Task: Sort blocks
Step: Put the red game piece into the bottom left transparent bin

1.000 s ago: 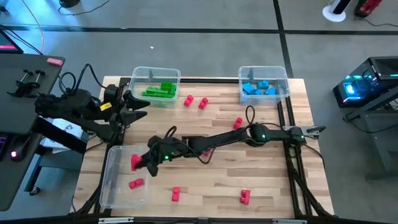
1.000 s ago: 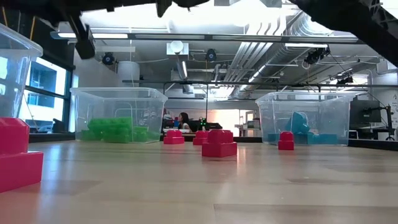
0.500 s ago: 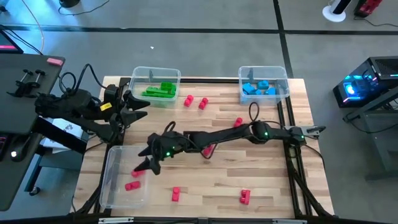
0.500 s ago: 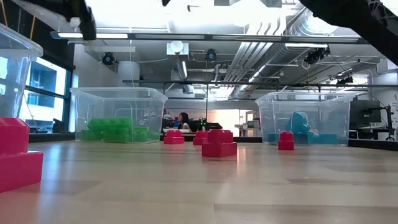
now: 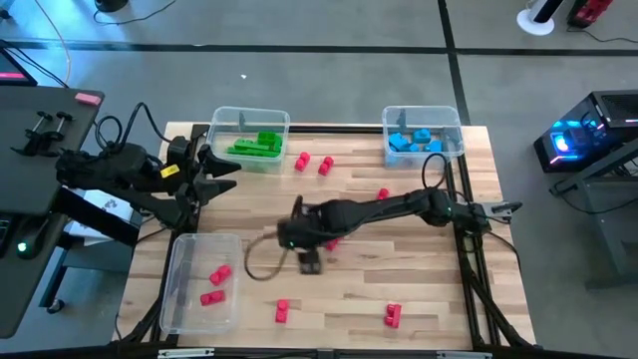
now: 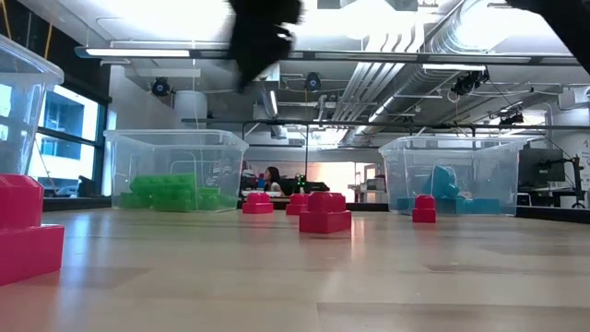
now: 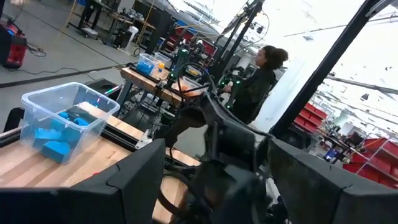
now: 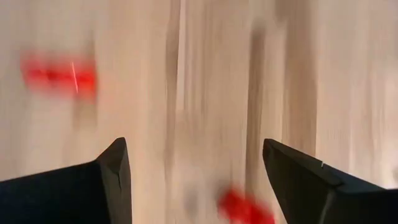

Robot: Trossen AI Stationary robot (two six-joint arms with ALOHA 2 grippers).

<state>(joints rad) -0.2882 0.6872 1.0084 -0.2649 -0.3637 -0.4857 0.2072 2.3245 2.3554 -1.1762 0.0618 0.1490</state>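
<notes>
Two red blocks (image 5: 215,285) lie in the clear near-left bin (image 5: 179,299). Green blocks (image 5: 256,145) fill the far-left bin and blue blocks (image 5: 415,140) the far-right bin. Loose red blocks lie on the table at the far middle (image 5: 313,163), near the right arm (image 5: 383,194) and along the near edge (image 5: 282,311), (image 5: 392,316). My right gripper (image 5: 310,263) hangs open over the table's middle, pointing down, with nothing between its fingers (image 8: 115,165). My left gripper (image 5: 221,173) waits open beside the green bin, holding nothing.
In the low view, a red block (image 6: 28,242) stands close at the near left and others (image 6: 324,212) farther off. A loose cable loop (image 5: 261,267) hangs by the right gripper. A person (image 7: 258,81) stands beyond the table.
My right gripper held a red block over the near-left bin, opened and let it go; the block now lies in the bin beside the other red one. The gripper then swung toward the table's middle, sank a little and tipped from nearly level toward pointing down.
</notes>
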